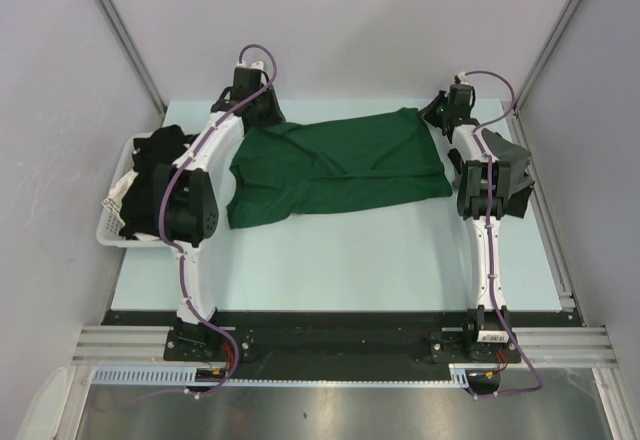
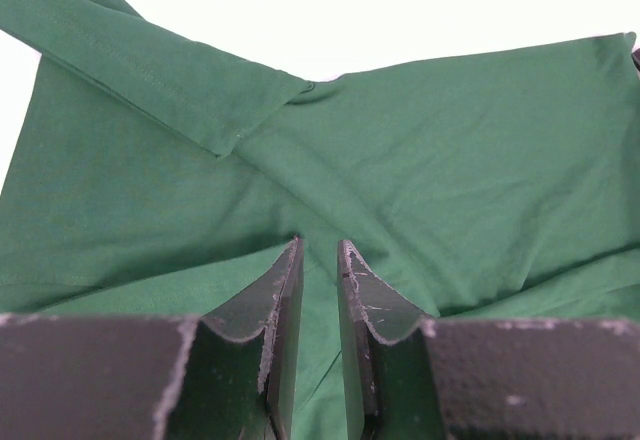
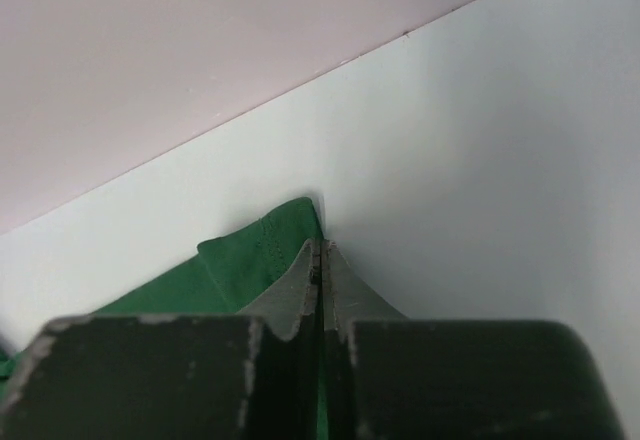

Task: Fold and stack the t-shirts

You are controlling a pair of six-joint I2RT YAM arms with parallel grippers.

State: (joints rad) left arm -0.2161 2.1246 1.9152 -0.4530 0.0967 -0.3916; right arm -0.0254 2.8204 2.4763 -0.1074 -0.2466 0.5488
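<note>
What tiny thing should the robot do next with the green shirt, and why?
Probably bring the left gripper down to the shirt. The right gripper is shut on the far corner of the green t-shirt, the left gripper is still above the shirt, holding nothing, and the shirt lies spread out, not yet folded over.
</note>
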